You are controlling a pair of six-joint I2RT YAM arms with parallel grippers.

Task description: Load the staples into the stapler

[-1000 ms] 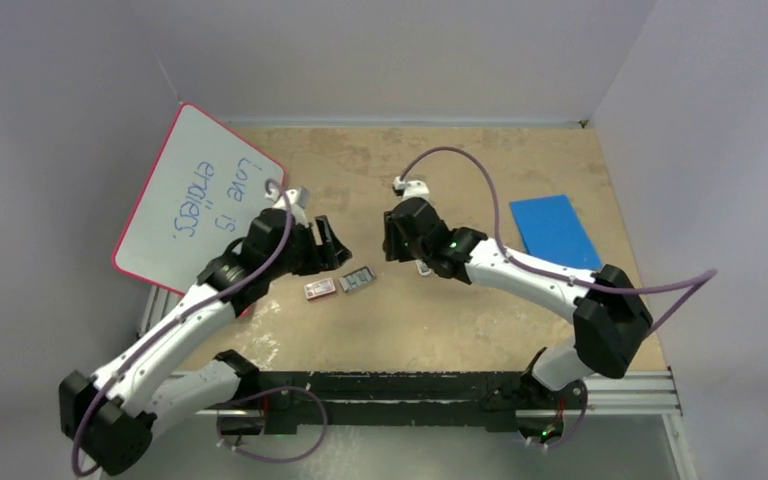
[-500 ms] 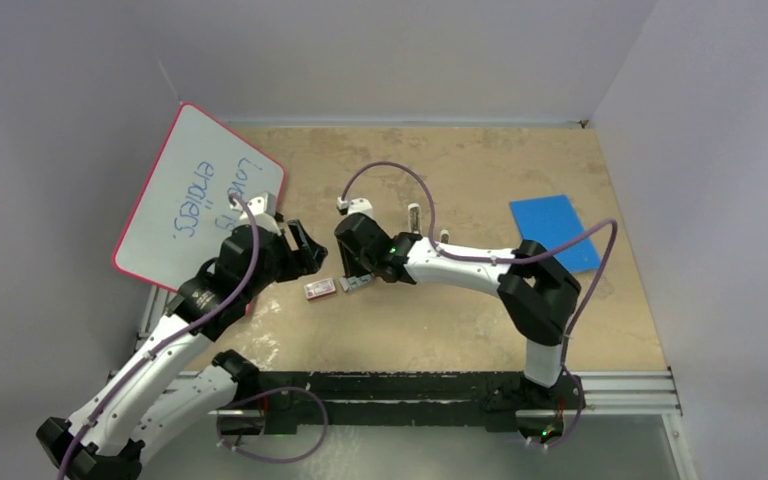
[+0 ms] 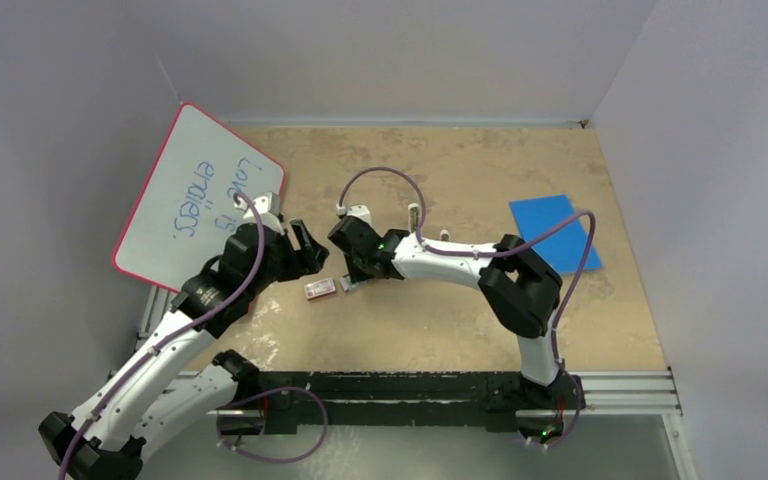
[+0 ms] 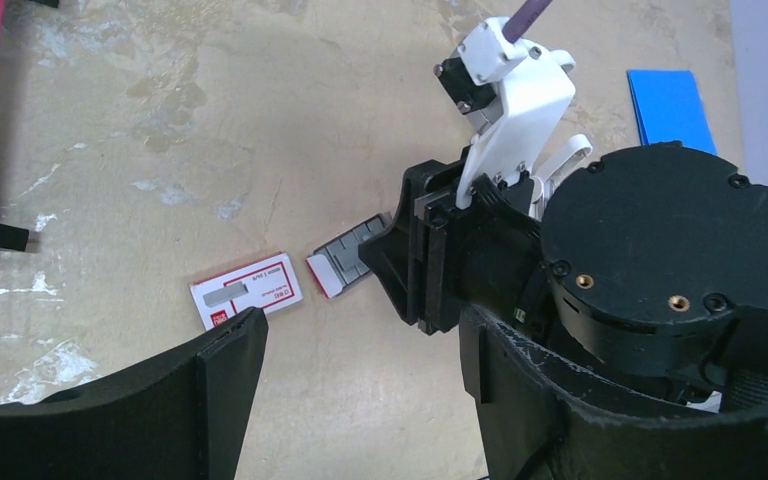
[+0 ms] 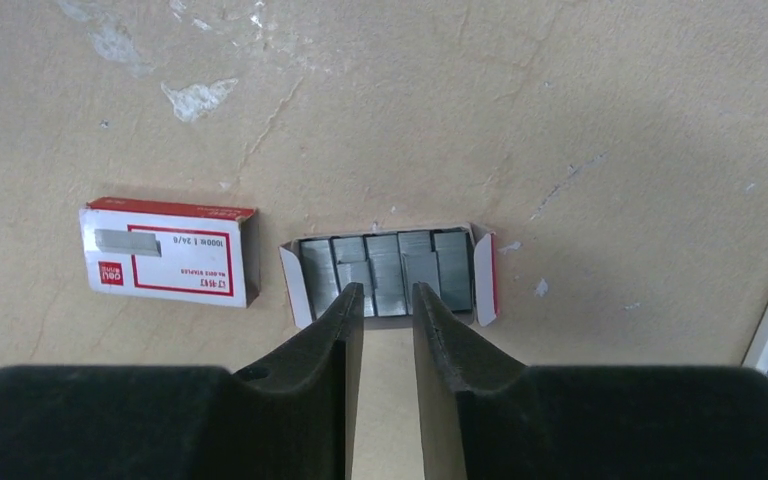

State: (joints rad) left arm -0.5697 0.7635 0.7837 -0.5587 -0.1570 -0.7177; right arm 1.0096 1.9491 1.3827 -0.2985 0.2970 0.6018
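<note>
- While the table [image 3: 440,330] carries all that the job needs, the loading itself is, by my judgement, only at its beginning: no strip is in the stapler yet.
- At the far left, a whiteboard [image 3: 195,195] with a pink edge leans there. It has no part in the task.
- On the right side lies a blue sheet [image 3: 557,232], well apart from the staples.
- Above the table on the left hovers the left gripper [image 4: 360,335]. Its fingers are spread wide and nothing is between them.
- Over the staples, the right gripper [image 5: 387,300] points down with only a narrow gap between its jaws. The tips stand at the near edge of the block, around its middle strips. I cannot tell if they already pinch.
- I believe the stapler [image 3: 415,216] is the slim white piece standing just behind the right forearm. It is apart from both grippers, and small in this view.
- Just left of the staples lies the red-and-white box [image 5: 165,250], flat and not touching them.
- In an open cardboard tray [image 5: 485,275] on the table rest the staples [image 5: 400,265], a grey ribbed block.
- What is left: to lift one strip, bring it to the stapler, set it in the channel and close it.
</note>
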